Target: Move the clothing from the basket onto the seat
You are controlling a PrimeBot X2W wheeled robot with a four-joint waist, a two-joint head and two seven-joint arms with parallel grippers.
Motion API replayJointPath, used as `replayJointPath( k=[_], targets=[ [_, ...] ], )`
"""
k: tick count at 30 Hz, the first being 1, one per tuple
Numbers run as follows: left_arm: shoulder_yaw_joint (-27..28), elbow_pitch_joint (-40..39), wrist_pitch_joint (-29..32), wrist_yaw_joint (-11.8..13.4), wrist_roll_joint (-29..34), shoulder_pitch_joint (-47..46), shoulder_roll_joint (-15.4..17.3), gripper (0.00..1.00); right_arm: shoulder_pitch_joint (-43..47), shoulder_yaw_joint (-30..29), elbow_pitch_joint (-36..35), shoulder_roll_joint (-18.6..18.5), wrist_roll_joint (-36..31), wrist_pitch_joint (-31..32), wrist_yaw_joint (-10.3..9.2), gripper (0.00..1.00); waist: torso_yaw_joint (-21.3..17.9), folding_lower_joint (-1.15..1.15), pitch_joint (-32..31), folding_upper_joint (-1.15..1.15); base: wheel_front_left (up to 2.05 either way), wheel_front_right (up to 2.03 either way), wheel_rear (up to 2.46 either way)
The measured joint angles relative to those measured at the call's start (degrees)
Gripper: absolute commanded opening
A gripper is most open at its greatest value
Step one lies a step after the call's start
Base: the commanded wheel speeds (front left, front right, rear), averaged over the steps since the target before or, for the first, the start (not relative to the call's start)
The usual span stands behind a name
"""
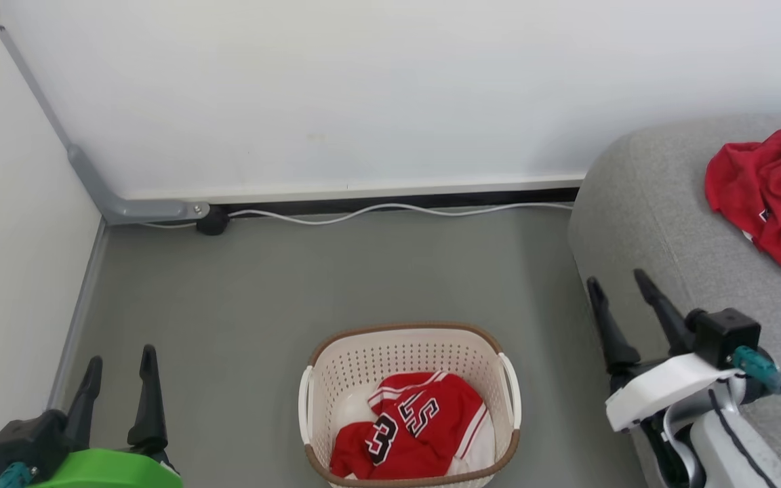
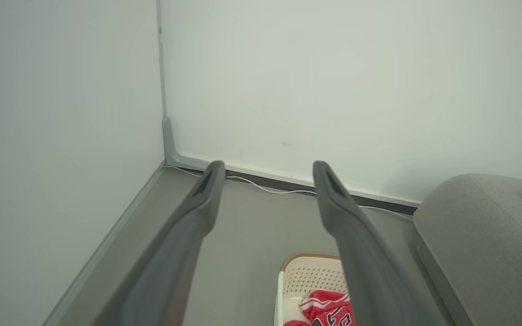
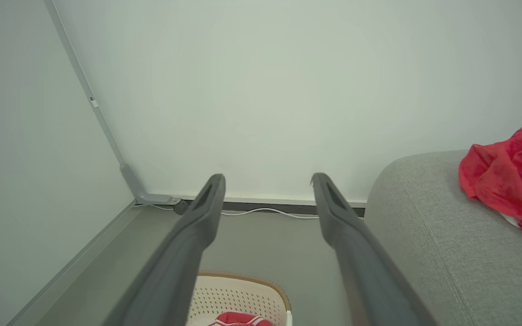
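A cream perforated basket (image 1: 363, 352) with a brown rim stands on the grey floor at bottom centre. In it lies red clothing (image 1: 414, 427), a jersey with numerals 3 and 5. A second piece of red clothing (image 1: 770, 193) rests on the light-grey seat (image 1: 641, 203) at the right. My left gripper (image 1: 119, 366) hangs open at the lower left, well left of the basket. My right gripper (image 1: 617, 285) is open beside the seat's front edge, right of the basket. Both hold nothing. The wrist views show the basket (image 2: 306, 274) (image 3: 229, 290) below the open fingers.
A white wall runs across the back with a dark skirting and a white cable (image 1: 390, 210) along its foot. A grey conduit (image 1: 92, 176) comes down the left corner. Another wall bounds the left side. Bare floor lies between basket and back wall.
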Motion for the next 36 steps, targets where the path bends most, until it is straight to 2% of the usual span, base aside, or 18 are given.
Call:
replayJointPath(
  k=[4,16,24,36],
  targets=[
    [0.4,-1.1,0.0,0.0,-0.1,1.2,0.3,1.0,1.7,1.2,-1.5,1.0,-0.5,0.0,-0.55,1.0,-0.8,0.0,-1.0,0.0,0.0,0.0,0.0],
    [-0.2,-4.1,1.0,0.0,-0.2,1.9,1.6,1.0,3.0,1.4,-6.5,0.7,-2.0,0.0,-2.12,1.0,-3.0,0.0,0.6,0.0,0.0,0.0,0.0],
    [-3.5,-5.8,5.3,-0.5,0.7,0.7,3.0,1.0,4.5,2.4,-9.1,0.4,-3.0,0.0,-2.49,1.0,-4.1,0.0,5.1,0.0,0.0,0.0,0.0],
    [-8.8,-4.1,12.6,-1.2,3.8,-8.8,3.3,1.0,3.9,3.5,-12.7,0.5,-4.0,0.0,-2.9,1.0,-6.2,0.0,14.2,0.0,0.0,0.0,0.0]
  ],
)
